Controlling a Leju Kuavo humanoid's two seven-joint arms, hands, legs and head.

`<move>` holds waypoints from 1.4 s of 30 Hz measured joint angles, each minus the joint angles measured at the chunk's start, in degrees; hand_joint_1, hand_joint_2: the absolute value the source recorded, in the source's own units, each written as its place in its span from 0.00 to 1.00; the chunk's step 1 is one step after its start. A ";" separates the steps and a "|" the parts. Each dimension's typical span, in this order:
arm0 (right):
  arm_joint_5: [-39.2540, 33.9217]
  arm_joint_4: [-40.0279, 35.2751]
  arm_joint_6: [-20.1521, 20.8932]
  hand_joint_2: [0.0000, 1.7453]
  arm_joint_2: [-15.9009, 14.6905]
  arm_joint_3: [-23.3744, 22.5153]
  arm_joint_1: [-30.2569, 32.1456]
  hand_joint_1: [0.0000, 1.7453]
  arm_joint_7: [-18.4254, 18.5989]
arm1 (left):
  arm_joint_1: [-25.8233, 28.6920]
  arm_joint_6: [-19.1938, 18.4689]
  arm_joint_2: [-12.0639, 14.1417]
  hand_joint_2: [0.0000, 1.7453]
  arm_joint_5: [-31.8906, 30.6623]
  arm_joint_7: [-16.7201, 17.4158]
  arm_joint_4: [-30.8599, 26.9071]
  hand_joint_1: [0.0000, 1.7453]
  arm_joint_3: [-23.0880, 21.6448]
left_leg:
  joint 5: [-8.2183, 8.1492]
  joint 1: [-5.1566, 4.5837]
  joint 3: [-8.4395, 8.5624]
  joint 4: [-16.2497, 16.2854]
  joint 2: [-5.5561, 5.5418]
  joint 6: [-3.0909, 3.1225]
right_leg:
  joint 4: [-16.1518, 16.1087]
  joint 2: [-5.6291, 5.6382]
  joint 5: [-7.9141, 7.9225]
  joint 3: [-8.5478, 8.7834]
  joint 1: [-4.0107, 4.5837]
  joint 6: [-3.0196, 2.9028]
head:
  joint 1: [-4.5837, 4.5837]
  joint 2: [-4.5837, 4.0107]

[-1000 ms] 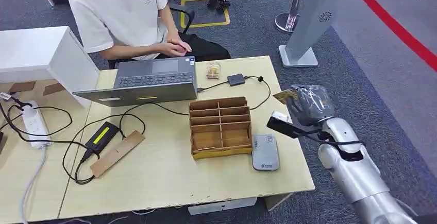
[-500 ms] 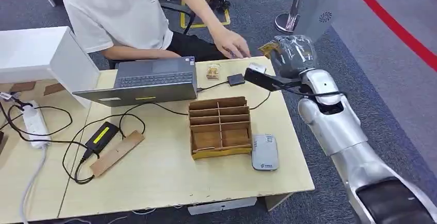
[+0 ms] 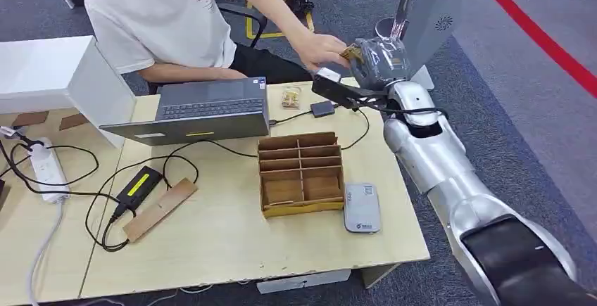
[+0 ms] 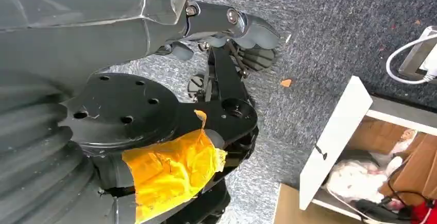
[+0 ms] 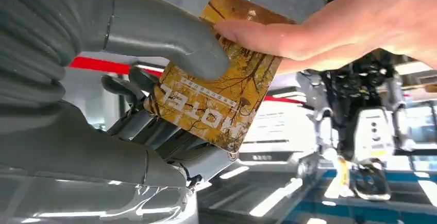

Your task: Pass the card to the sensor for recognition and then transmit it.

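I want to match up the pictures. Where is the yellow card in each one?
Head view: the card peeks out as a small yellow edge between the right hand and the person's hand, beyond the table's far edge.
Right wrist view: the card sits mid-picture, pinched under the grey thumb.
Left wrist view: not in it.
Shared landmark: the person's hand touching the card.

A robotics lab or test hall was suggested. A plain wooden table (image 3: 211, 250) had been set on grey carpet (image 3: 507, 102) marked with yellow tape, near a red barrier belt. A laptop (image 3: 204, 109), a power strip (image 3: 46, 169) and loose cables (image 3: 98, 207) were laid out. What seemed to be another robot (image 5: 360, 116) was seen, blurred, beyond.
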 joint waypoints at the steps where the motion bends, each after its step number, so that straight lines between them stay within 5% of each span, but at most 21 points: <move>1: 0.04 0.42 -0.13 1.00 0.28 0.04 -0.07 0.00 -0.02 | -0.01 0.00 0.00 1.00 0.00 0.00 0.00 0.00 -0.09 | 0.00 0.00 0.01 0.00 0.00 0.00 | 0.00 0.00 0.00 0.00 0.00 0.00 | 0.00 0.00; 14: -0.96 0.77 -2.88 1.00 0.50 0.68 1.31 0.00 -4.19 | -0.44 -0.79 0.00 1.00 0.92 -1.05 0.00 0.00 -0.55 | 0.00 0.00 0.01 0.00 0.01 0.00 | -0.02 0.02 -0.01 -0.06 0.00 0.00 | 0.00 0.00; 27: -3.15 -20.32 -5.03 1.00 -6.27 0.59 15.66 0.00 -8.78 | -0.14 -0.55 0.02 1.00 3.45 -1.05 0.00 0.00 -0.55 | -0.04 0.00 -0.02 0.00 -0.02 -0.01 | -0.08 -0.01 -0.02 -0.07 0.00 0.01 | 0.00 0.00; 42: 0.72 -50.19 -12.90 1.00 -13.60 -1.29 50.73 0.00 -16.61 | 0.57 0.55 -0.06 1.00 3.61 -1.07 0.00 0.00 4.81 | -0.31 0.01 -0.03 -0.05 -0.16 -0.01 | -0.10 -0.19 -0.32 -0.02 0.02 -0.06 | 0.00 0.00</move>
